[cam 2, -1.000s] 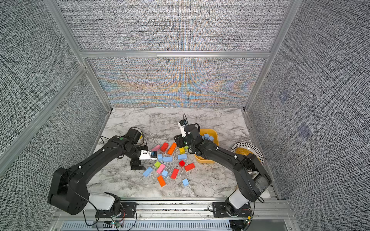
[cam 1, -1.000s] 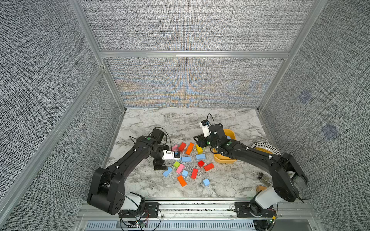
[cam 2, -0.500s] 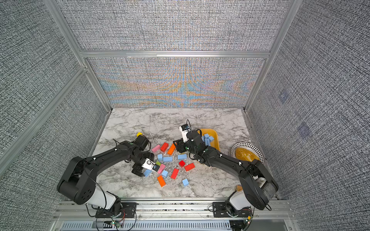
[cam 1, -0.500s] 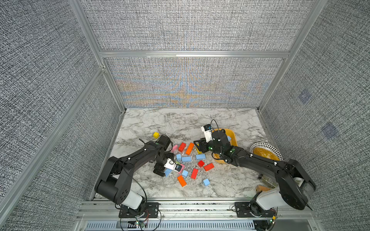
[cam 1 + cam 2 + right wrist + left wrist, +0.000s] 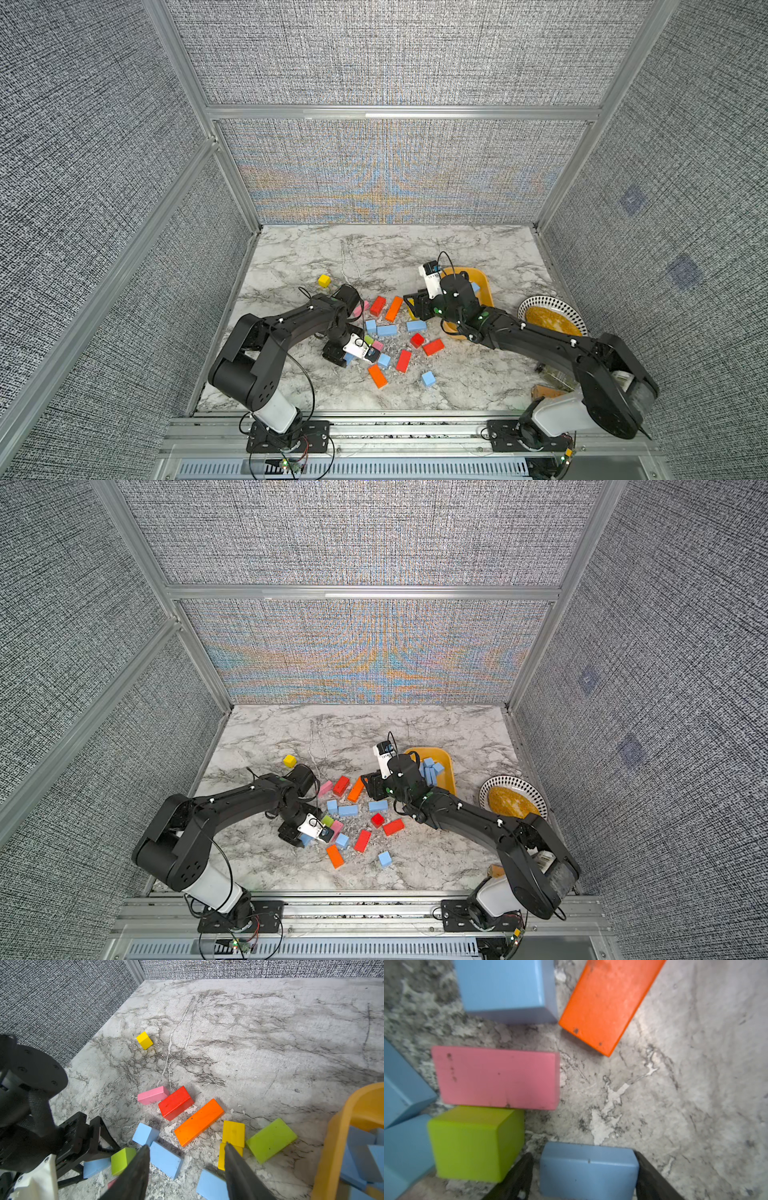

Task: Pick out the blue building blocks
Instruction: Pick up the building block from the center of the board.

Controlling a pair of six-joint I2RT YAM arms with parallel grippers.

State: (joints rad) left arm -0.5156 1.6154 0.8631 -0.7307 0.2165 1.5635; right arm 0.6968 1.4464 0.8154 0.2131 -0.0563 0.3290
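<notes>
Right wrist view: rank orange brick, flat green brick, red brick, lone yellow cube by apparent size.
1. orange brick and flat green brick: about equal, and the green one is nearer, so no ranking between them
2. red brick
3. lone yellow cube: smallest, but also farthest away

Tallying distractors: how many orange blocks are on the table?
2: far orange block beside the red brick; near orange block at the pile's front edge. Others may be hidden.

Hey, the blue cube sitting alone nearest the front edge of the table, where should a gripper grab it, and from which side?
Probably from straight above, closing on two opposite side faces of the blue cube. It sits flat with bare table all round, clear of the orange brick, so there should be room either side.
</notes>
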